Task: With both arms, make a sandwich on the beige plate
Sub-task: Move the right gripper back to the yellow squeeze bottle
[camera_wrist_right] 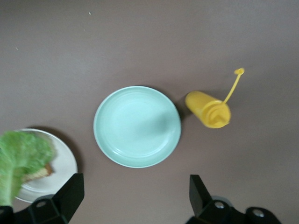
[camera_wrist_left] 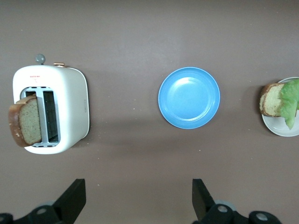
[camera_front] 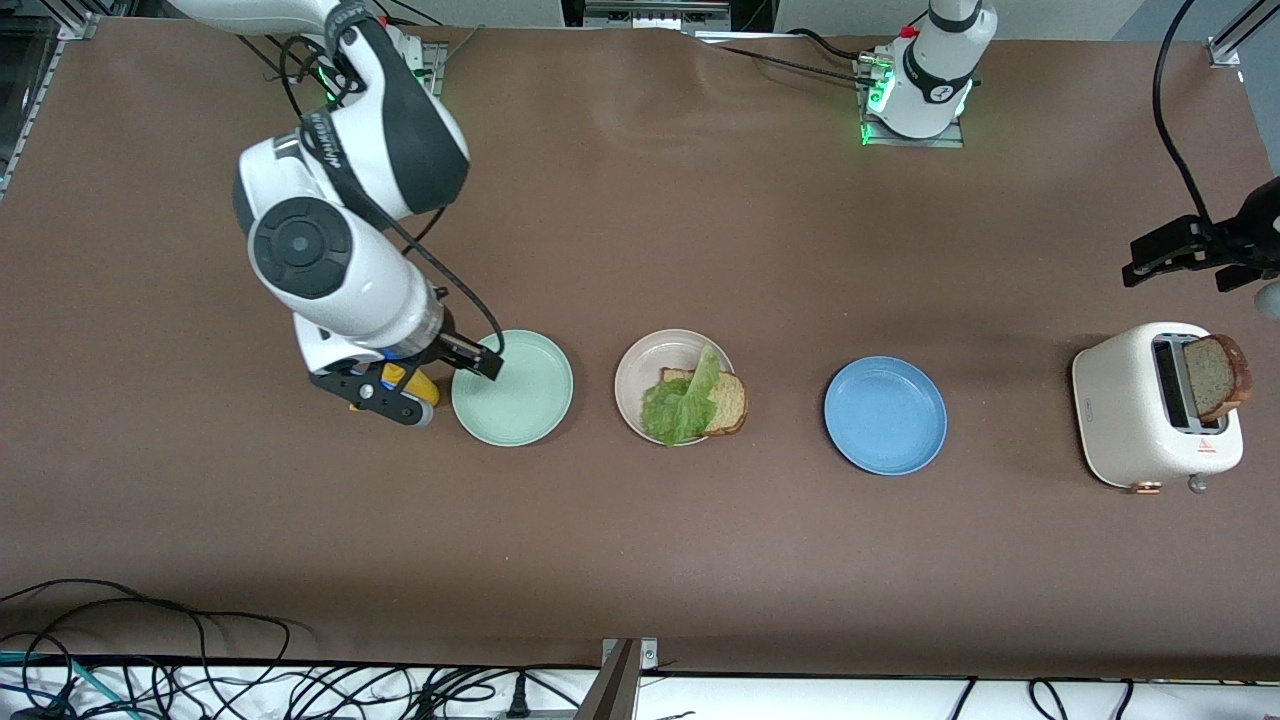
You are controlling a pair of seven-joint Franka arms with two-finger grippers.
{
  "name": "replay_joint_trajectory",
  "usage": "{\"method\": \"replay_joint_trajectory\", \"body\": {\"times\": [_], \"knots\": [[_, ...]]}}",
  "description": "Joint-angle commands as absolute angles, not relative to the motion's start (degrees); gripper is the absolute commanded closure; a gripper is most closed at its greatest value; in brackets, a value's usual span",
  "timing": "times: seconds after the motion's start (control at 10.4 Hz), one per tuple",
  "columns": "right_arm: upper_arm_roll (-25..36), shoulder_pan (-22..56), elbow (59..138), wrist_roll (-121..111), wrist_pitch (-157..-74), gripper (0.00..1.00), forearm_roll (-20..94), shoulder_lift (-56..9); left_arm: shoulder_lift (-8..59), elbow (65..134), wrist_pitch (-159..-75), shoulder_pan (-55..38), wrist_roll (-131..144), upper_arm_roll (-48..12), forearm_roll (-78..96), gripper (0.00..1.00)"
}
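You're seeing the lettuce leaf [camera_front: 685, 400] lying over one bread slice [camera_front: 725, 402] on the beige plate [camera_front: 645, 368], between the mint green plate [camera_front: 512, 388] and blue plate [camera_front: 885, 415]. A second slice [camera_front: 1218, 375] is sticking out of the toaster [camera_front: 1130, 410]. The right gripper [camera_wrist_right: 133, 198] is hanging over the mint plate's edge beside a yellow squeeze bottle [camera_wrist_right: 208, 109], fingers apart; the left gripper [camera_wrist_left: 139, 200] is hanging near the toaster, fingers spread too.

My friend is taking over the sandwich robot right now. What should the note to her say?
Left tool: open, empty, up over the table by the toaster.
Right tool: open, empty, over the mint green plate, next to the yellow bottle.
Beige plate: in the middle of the plate row, holding one bread slice with the lettuce leaf on top.
Second bread slice: sticking up out of the toaster.
Blue plate: between the beige plate and the toaster.
Done: bottom slice and lettuce.
Left: lift the second slice from the toaster and lay it on the lettuce.
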State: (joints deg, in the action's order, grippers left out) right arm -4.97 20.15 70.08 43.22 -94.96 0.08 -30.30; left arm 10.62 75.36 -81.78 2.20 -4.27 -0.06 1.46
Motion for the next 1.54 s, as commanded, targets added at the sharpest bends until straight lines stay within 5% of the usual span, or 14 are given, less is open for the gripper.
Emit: {"method": "replay_joint_trajectory", "body": {"times": [0.0, 0.38, 0.67, 1.44], "knots": [[-4.92, 15.40, 79.07, 34.47, -97.98, 0.00, 5.86, -24.01, 8.88, 79.62, -82.96, 5.80, -5.80, -4.57, 1.85, 0.00], [-5.62, 5.47, 101.55, 5.50, -112.55, 0.00, 6.24, -12.24, 1.59, 92.26, -91.30, 5.10, -4.57, -5.10, 1.06, 0.00], [-7.91, 1.76, 110.79, -2.79, -119.50, 0.00, 6.24, -6.70, -3.59, 102.88, -98.58, 1.95, 0.16, -5.27, 0.45, 0.00], [-7.91, 0.36, 126.55, -35.89, -145.60, 0.00, 6.77, -4.66, -2.20, 101.78, -98.70, -3.34, 1.14, -1.06, -0.88, 0.00]]}}
